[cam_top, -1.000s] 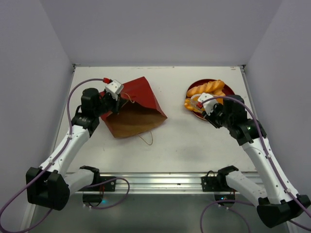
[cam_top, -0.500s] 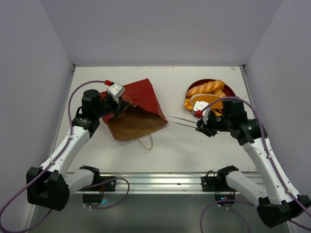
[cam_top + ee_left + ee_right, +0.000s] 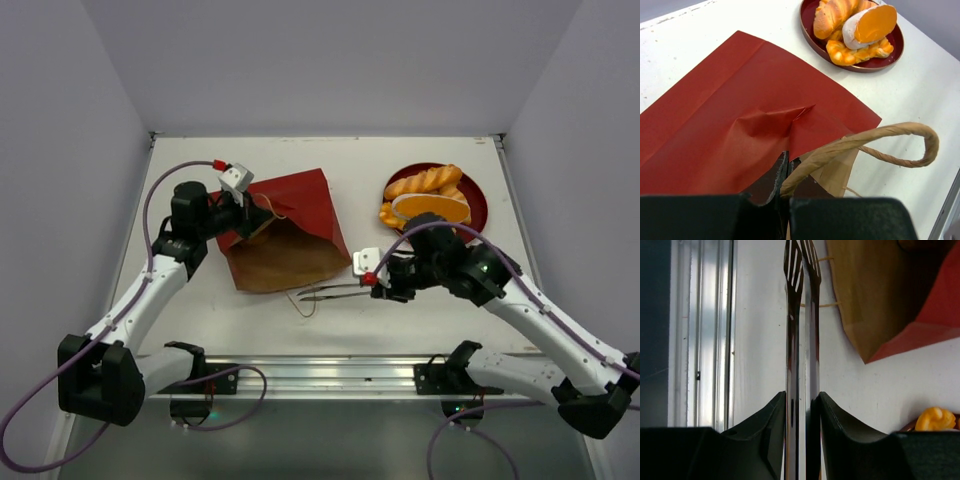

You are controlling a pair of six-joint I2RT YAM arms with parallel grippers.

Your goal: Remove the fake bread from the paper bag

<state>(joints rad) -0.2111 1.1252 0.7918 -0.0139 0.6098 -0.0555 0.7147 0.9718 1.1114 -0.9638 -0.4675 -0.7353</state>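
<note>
The paper bag [image 3: 290, 215] lies on the table, red outside, with its brown kraft mouth facing the near edge. My left gripper [image 3: 250, 212] is shut on the bag's upper mouth edge by a tan loop handle [image 3: 875, 137] and holds it raised. My right gripper [image 3: 385, 285] holds metal tongs [image 3: 330, 292] whose closed tips point left, just in front of the bag's mouth. Several orange-golden fake breads [image 3: 425, 185] lie on the red plate [image 3: 480, 200]. No bread shows clearly inside the bag [image 3: 880, 290].
The plate of bread stands at the back right, also in the left wrist view [image 3: 890, 50]. The bag's other handle [image 3: 305, 295] lies on the table under the tongs' tips. The aluminium rail [image 3: 330, 370] runs along the near edge.
My right arm has swung left from the plate to the bag's mouth, carrying the tongs. My left gripper has held the bag's edge up, keeping the mouth open.
</note>
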